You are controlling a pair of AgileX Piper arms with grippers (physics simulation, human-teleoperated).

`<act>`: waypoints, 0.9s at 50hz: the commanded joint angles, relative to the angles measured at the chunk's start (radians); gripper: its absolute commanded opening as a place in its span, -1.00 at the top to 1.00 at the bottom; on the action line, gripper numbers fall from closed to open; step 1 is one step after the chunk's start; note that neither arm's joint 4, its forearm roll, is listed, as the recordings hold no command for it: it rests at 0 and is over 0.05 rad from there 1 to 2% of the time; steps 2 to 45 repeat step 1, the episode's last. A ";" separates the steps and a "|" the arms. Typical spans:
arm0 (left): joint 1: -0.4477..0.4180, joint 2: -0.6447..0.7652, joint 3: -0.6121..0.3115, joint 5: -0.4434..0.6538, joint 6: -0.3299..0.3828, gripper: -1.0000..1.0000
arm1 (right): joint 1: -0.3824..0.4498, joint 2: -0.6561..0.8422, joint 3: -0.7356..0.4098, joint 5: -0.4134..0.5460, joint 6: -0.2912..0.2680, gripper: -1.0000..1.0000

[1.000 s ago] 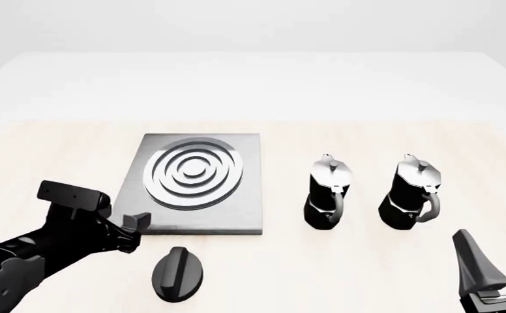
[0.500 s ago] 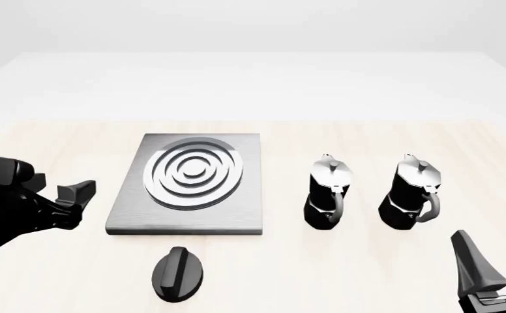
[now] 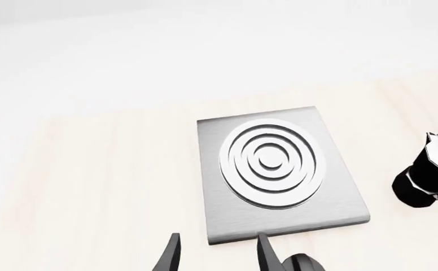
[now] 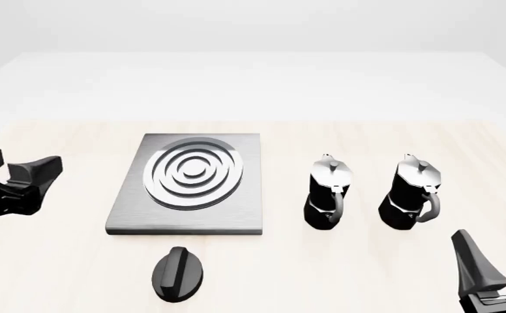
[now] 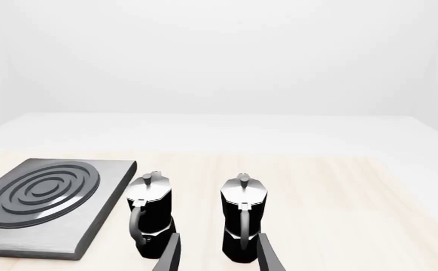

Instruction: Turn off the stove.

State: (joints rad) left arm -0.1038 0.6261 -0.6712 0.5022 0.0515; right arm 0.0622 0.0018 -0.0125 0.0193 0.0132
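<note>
Left hand (image 4: 14, 171) sits at the far left edge of the worktop (image 4: 79, 274), fingers spread apart and holding nothing, well clear of the stove. The stove (image 4: 131, 212), a flat grey slab with silver burner rings (image 4: 196, 173), lies left of centre. Its knob (image 4: 177, 274) stands apart on the worktop, just beside the slab's near edge, raised bar running roughly front to back. Judged rigid, light and smooth, the knob should be gripped across the bar's flat sides, not the domed rim, where fingers would likely slip. Two moka pots (image 4: 327, 193) (image 4: 412, 193) stand upright right of the slab, untouched. Right hand (image 4: 495, 261) rests at the lower right, fingers parted and empty.
</note>
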 commanded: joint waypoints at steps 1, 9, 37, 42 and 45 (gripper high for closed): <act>0.009 -0.022 -0.053 0.049 0.016 -1.00 | 0.001 0.000 -0.002 0.000 0.003 -1.00; 0.009 -0.022 -0.053 0.049 0.016 -1.00 | 0.001 0.000 -0.002 0.000 0.003 -1.00; 0.009 -0.022 -0.053 0.049 0.016 -1.00 | 0.001 0.000 -0.002 0.000 0.003 -1.00; 0.009 -0.022 -0.053 0.049 0.016 -1.00 | 0.001 0.000 -0.002 0.000 0.003 -1.00; 0.009 -0.022 -0.053 0.049 0.016 -1.00 | 0.001 0.000 -0.002 0.000 0.003 -1.00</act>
